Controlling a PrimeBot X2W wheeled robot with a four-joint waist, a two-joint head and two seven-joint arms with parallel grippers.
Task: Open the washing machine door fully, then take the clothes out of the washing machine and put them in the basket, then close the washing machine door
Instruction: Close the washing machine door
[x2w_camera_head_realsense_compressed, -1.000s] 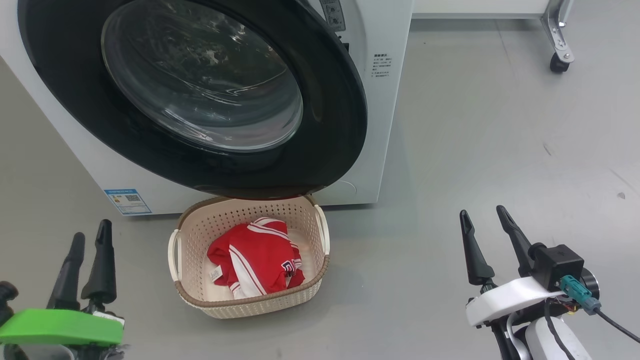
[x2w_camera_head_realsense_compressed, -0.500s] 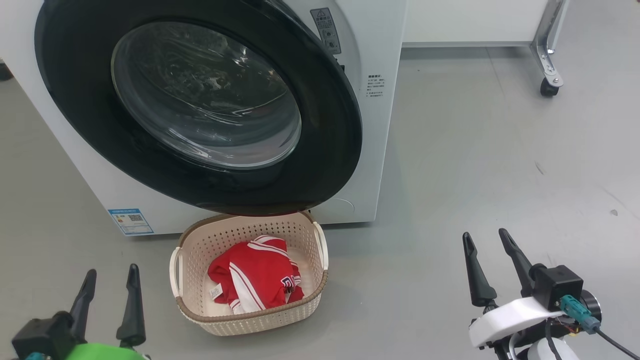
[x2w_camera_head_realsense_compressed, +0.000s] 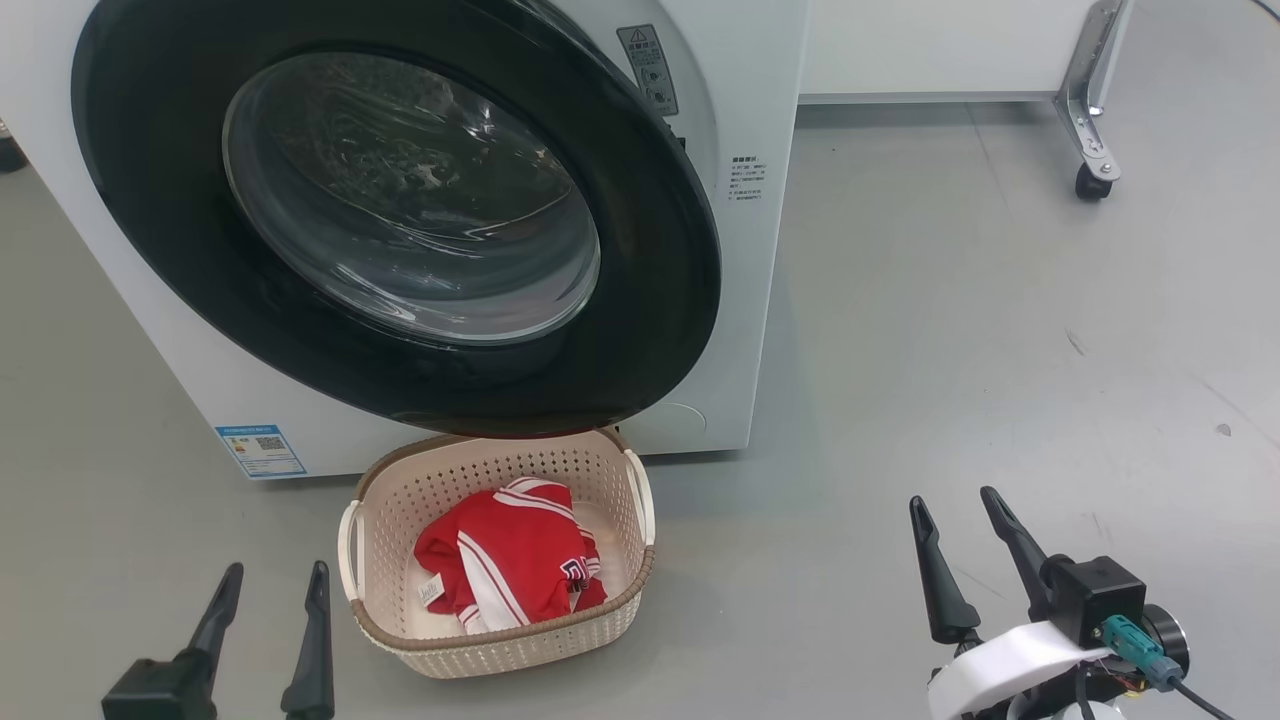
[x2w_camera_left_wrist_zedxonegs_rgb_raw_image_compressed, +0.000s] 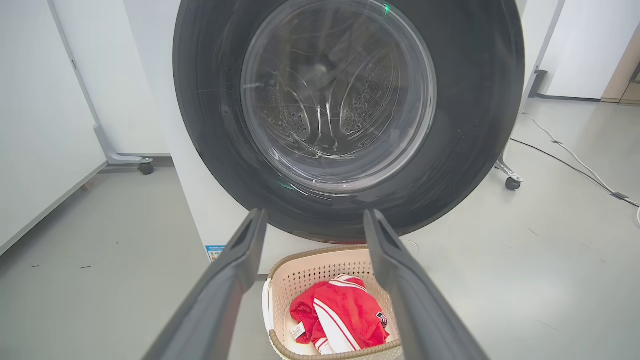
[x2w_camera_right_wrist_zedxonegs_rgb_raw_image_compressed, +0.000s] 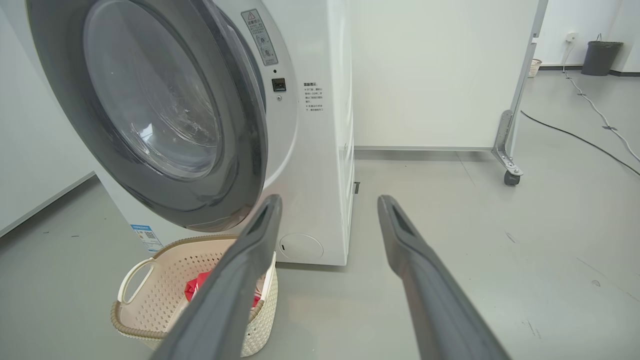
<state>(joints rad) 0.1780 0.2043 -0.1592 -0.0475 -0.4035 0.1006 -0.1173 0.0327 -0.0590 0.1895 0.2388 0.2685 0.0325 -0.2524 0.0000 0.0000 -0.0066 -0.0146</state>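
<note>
At the lower left of the head view we see our left gripper (x2w_camera_head_realsense_compressed: 277, 570), its two dark fingers spread apart with nothing between them, just beside the left handle of the basket (x2w_camera_head_realsense_compressed: 640, 565). Behind it, a small blue label (x2w_camera_head_realsense_compressed: 258, 451) is stuck low on the white washing machine (x2w_camera_head_realsense_compressed: 755, 90). The washing machine door (x2w_camera_head_realsense_compressed: 150, 230) stands ajar, swung out from the machine's front, its glossy black ring framing the bulging glass. Through that glass, in our left wrist view, we make out the perforated steel drum (x2w_camera_left_wrist_zedxonegs_rgb_raw_image_compressed: 367, 100).

The cream basket stands on the grey floor (x2w_camera_head_realsense_compressed: 950, 330) right below the door's lower edge. The clothes (x2w_camera_head_realsense_compressed: 510, 560) lie bunched inside it: a red jersey with white stripes, a small white tag showing at its left.

Further right, our right gripper (x2w_camera_head_realsense_compressed: 951, 497) hangs over bare floor, well apart from the basket, fingers parted and empty. At the far upper right a caster wheel (x2w_camera_head_realsense_compressed: 1087, 183) carries a metal leg.
</note>
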